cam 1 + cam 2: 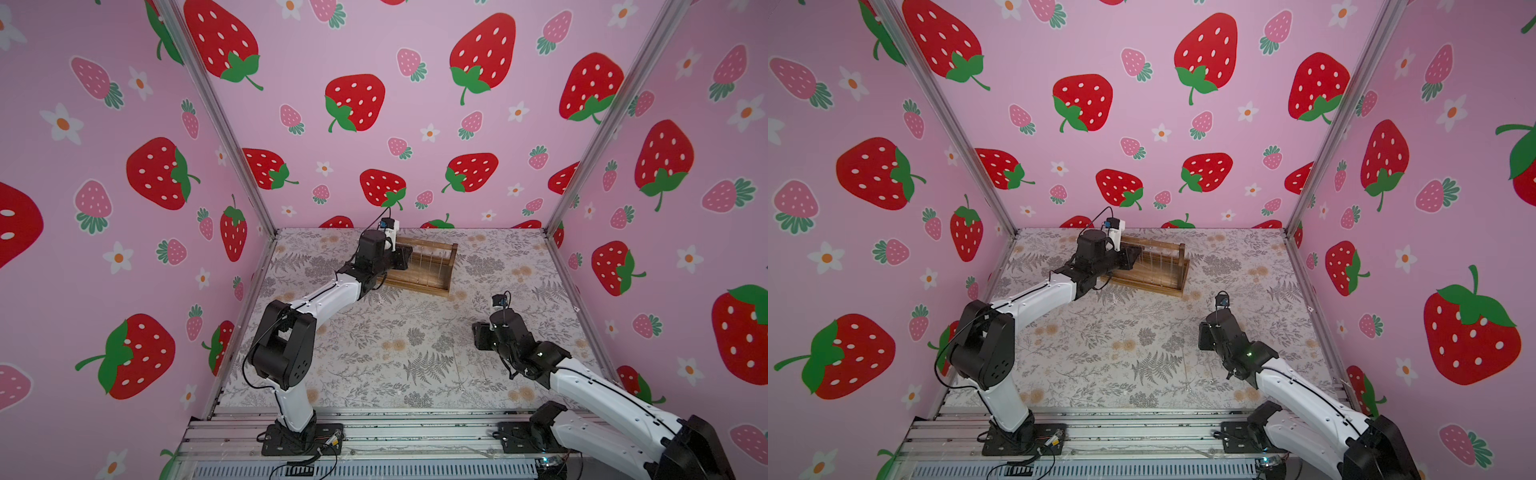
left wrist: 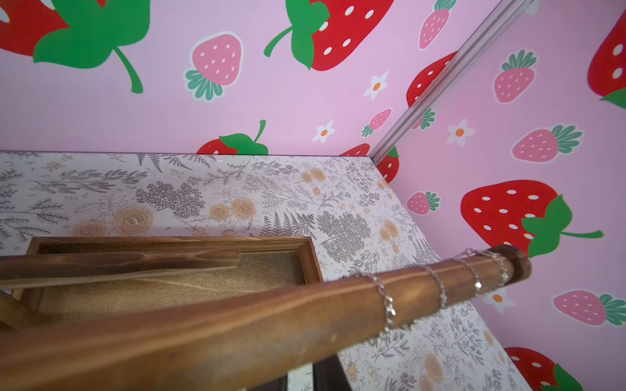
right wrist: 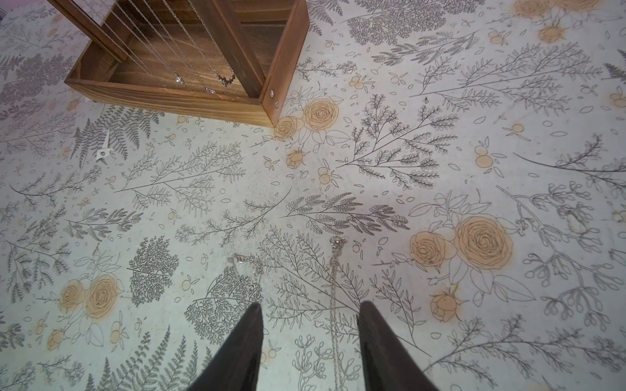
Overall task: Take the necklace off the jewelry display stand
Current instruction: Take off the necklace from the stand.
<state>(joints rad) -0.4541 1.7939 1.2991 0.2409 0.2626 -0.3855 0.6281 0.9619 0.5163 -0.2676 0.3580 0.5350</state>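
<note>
Well, the left end effector [image 1: 404, 257] sits at one end of the top bar [image 2: 237, 321] of the jewelry display stand [image 1: 415, 286]; I cannot tell if it is clamped. The necklaces [image 2: 387, 304] hang further along that bar. The right end effector [image 3: 310, 304], fingers [image 3: 237, 348] apart, is farther off.

The whole surface [image 1: 415, 353] is seen from high at the front in both top views. From the left wrist the stand's bar [image 2: 305, 321] is seen close; from the right, surface and stand [image 3: 189, 101] are overlooked past the fingers [image 3: 237, 348].
</note>
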